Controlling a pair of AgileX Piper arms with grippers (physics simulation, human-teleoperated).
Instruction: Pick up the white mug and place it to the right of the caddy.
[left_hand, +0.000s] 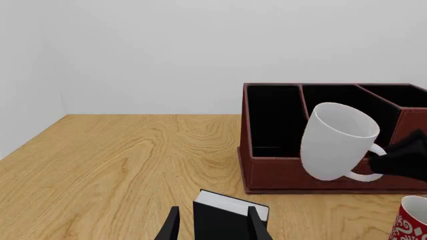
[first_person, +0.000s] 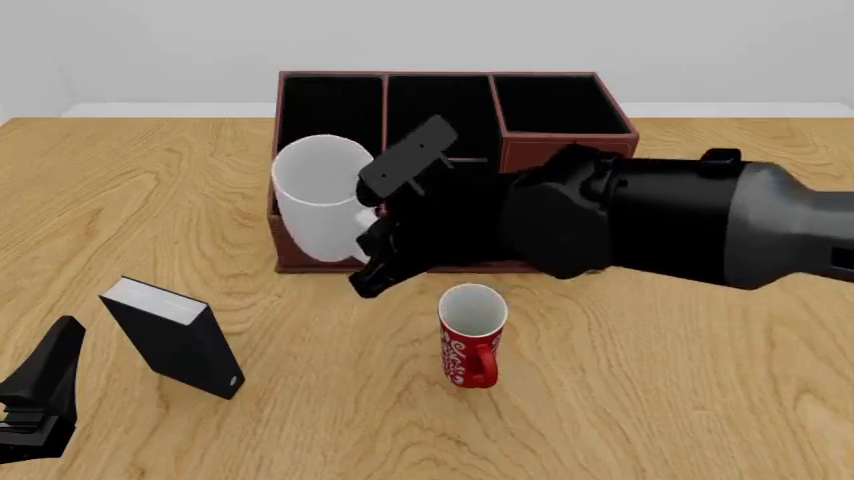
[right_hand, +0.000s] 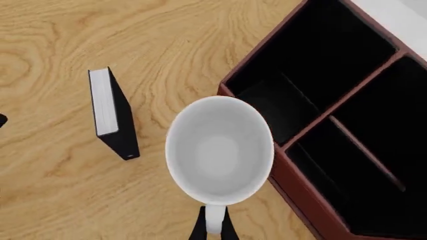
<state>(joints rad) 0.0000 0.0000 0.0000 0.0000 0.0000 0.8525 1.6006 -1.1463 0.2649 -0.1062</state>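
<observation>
The desk (first_person: 694, 380) carries everything, and the biggest thing on it is the caddy (first_person: 561, 105), sitting toward the far edge near the middle, its three black compartments open upward. My right arm (first_person: 694, 225) stretches across in front of it from the right edge, blocking much of the caddy's front wall. The white mug (first_person: 320, 195) is off the desk, tipped a little, hanging in front of the caddy's left end and overlapping its front wall from where I look. The right hand (right_hand: 212, 231) is pinched closed on the mug's loop handle, with nothing supporting the body. That is my worry: I judge a handle-only grip lets the mug swing or twist out as I carry it. The route to the caddy's right side also runs along its front, so I could clip the stepped wall, or sweep the red mug (first_person: 470, 335) standing just in front, under my arm. The black book-like box (first_person: 174, 335) stands nearer the left front corner. My left hand (left_hand: 212, 226) hovers just by it, fingers parted and holding nothing.
</observation>
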